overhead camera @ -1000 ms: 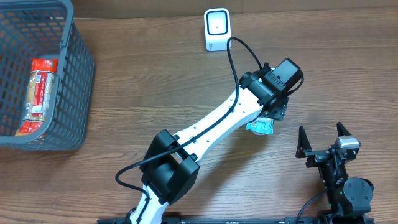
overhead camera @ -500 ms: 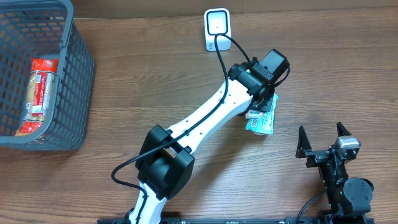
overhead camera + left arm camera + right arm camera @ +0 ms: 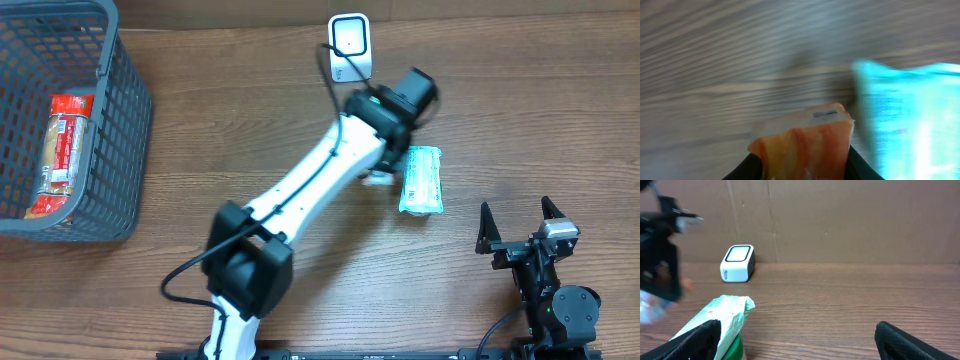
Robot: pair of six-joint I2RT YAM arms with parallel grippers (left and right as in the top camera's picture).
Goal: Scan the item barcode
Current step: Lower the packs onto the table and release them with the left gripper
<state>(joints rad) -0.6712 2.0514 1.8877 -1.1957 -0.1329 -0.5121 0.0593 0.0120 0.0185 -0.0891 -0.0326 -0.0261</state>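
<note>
Left gripper [image 3: 804, 169] clamps what seems an orange packet [image 3: 802, 137]

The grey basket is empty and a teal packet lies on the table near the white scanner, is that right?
Not empty: the overhead view shows a red packet in the grey basket. The teal packet does lie on the table near the white scanner.

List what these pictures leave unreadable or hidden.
- Orange packet, left wrist view: motion blur hides any barcode; bottom edge cuts it.
- Left gripper, overhead: mostly under its own arm.
- Teal packet, left wrist view: print blurred, cropped right.
- Red packet, overhead: label too small.
</note>
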